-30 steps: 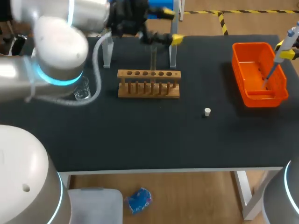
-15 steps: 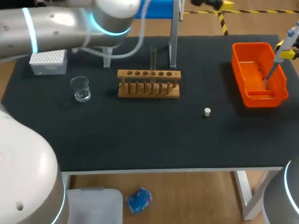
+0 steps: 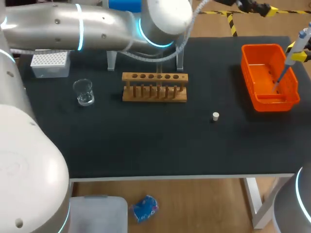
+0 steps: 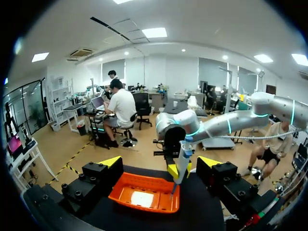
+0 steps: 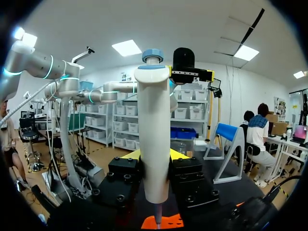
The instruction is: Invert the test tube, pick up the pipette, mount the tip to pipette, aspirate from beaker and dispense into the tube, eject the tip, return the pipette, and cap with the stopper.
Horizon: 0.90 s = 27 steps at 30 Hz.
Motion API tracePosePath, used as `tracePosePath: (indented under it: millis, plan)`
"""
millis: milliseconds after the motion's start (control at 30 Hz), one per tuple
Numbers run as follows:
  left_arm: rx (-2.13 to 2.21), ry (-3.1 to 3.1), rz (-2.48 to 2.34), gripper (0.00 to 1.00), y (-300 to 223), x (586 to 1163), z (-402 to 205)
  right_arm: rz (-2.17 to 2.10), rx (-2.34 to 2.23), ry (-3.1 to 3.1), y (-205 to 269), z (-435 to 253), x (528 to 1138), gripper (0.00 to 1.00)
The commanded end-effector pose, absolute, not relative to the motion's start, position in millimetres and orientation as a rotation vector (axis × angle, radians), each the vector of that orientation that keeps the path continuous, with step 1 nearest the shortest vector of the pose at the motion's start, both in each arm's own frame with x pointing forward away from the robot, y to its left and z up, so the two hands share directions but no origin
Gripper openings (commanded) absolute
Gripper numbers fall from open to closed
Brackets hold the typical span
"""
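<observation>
My right gripper (image 3: 295, 52) is shut on the white pipette (image 3: 302, 37), held upright with its tip down inside the orange bin (image 3: 252, 80). In the right wrist view the pipette (image 5: 154, 144) stands between the yellow-tipped fingers (image 5: 131, 154), above the bin (image 5: 161, 223). My left gripper (image 3: 265, 8) hangs open and empty past the table's back right edge. Its own view faces the bin (image 4: 144, 195) and the pipette (image 4: 183, 161). A glass test tube (image 3: 159, 68) stands in the wooden rack (image 3: 154, 92). The white stopper (image 3: 215, 116) lies on the mat. The beaker (image 3: 85, 91) and the tip box (image 3: 50, 64) are at the left.
My left arm (image 3: 97, 24) stretches over the back of the table, above the rack. The blue and grey pipette stand (image 3: 181, 58) is behind the rack. Bare black mat (image 3: 146, 141) lies in front of the rack.
My left arm has swung right, from above the rack to beyond the table's back right edge, uncovering the beaker and tip box. The right arm and pipette have kept still.
</observation>
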State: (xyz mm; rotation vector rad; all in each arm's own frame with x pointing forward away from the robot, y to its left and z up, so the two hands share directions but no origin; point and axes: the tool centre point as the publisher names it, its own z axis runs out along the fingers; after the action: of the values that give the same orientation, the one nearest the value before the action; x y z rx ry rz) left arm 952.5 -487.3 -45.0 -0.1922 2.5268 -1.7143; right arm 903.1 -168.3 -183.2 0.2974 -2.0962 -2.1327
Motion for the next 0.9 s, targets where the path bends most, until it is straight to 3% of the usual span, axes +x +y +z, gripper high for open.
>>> tracePosePath:
  millis: [33,500,900]
  plan:
    - [-0.202,2.528,-1.701,1.0,-492,952,-44,-2.129,0.305,-2.093,-171,-184,905,0.0]
    - [-0.202,2.528,-1.701,1.0,-492,952,-44,-2.129,0.305,-2.093,-171,-184,905,0.0]
    - [-0.231,2.531,-1.677,1.0,-525,952,-74,-2.129,0.305,-2.093,-171,-184,905,0.0]
